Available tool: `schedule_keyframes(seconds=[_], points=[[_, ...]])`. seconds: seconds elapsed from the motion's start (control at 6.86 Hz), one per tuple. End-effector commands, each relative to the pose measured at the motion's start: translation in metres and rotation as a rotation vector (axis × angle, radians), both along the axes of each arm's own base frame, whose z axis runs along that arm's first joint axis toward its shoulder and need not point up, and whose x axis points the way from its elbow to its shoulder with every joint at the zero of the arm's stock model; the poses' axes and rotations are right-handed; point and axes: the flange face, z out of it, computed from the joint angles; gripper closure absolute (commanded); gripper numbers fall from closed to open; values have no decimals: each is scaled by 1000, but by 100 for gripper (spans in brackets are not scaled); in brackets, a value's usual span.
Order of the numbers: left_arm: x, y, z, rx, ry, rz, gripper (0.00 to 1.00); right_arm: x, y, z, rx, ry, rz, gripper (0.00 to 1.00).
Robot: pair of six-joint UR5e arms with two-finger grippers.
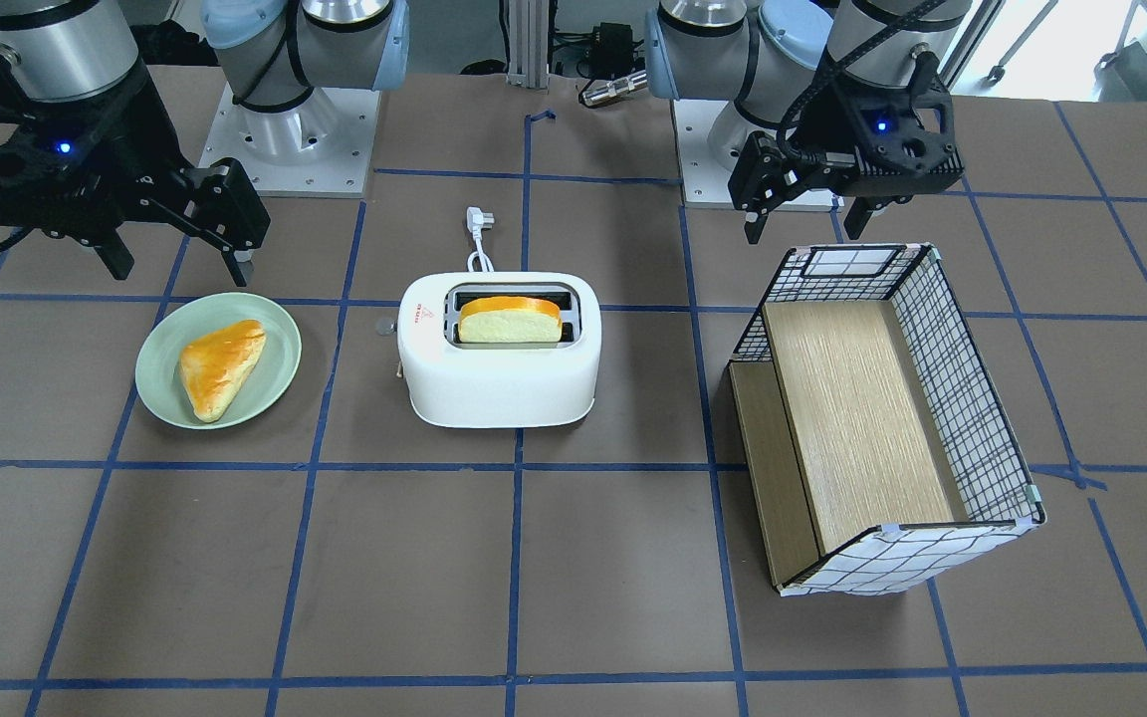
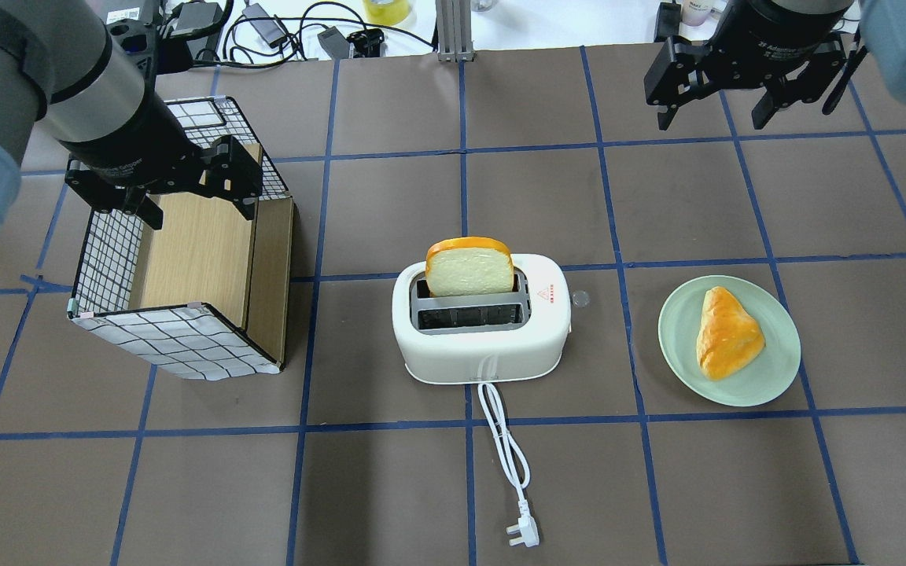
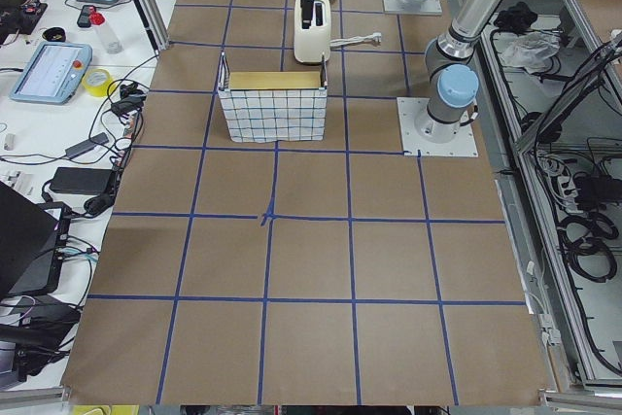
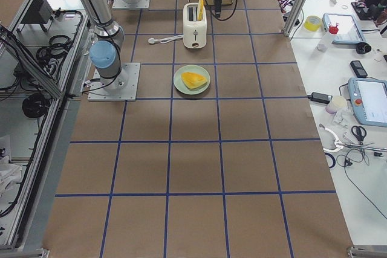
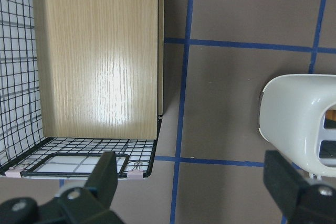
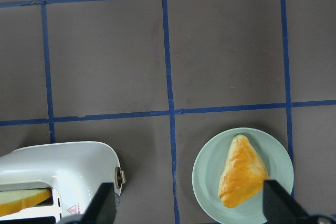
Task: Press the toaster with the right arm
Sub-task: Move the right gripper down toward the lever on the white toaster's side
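Note:
The white toaster [image 2: 437, 358] stands mid-table with a bread slice [image 2: 469, 267] upright in one slot. Its small lever knob [image 2: 579, 298] sticks out of the end that faces the plate, and shows in the right wrist view [image 6: 121, 177]. My right gripper [image 2: 711, 122] is open and empty. It hangs high over the table, beyond the toaster and the plate, touching nothing. In the front view the right gripper [image 1: 180, 271] is at the upper left. My left gripper [image 2: 201, 214] is open and empty above the checked box.
A green plate [image 2: 783, 354] with a triangular pastry [image 2: 727, 332] lies right of the toaster. The checked-pattern box [image 2: 178, 342] lies on its side to the left. The toaster's white cord [image 2: 504, 440] and plug [image 2: 522, 534] trail toward the robot.

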Motion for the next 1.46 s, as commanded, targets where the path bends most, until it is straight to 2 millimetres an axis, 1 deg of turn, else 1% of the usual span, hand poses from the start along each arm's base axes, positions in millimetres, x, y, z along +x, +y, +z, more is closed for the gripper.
schedule_keyframes(seconds=[0.0,0.15,0.29,0.44,0.58,0.73,0.88,1.02,1.17,1.31], points=[[0,0,0,0,0,0,0,7,3,-9,58,-126,-3,40],[0,0,0,0,0,0,0,16,11,-17,151,-231,-8,96],[0,0,0,0,0,0,0,21,14,-23,189,-306,-10,100],[0,0,0,0,1,0,0,11,12,-33,222,-399,-44,100],[0,0,0,0,0,0,0,-13,7,-43,247,-559,-126,100],[0,0,0,0,0,0,0,-27,7,-60,268,-639,-160,100],[0,0,0,0,0,0,0,-23,12,-81,282,-711,-120,100],[0,0,0,0,0,0,0,-21,17,-108,274,-831,-58,100],[0,0,0,0,0,0,0,-27,25,-134,273,-890,-32,100],[0,0,0,0,0,0,0,-29,32,-153,281,-911,-9,100]])
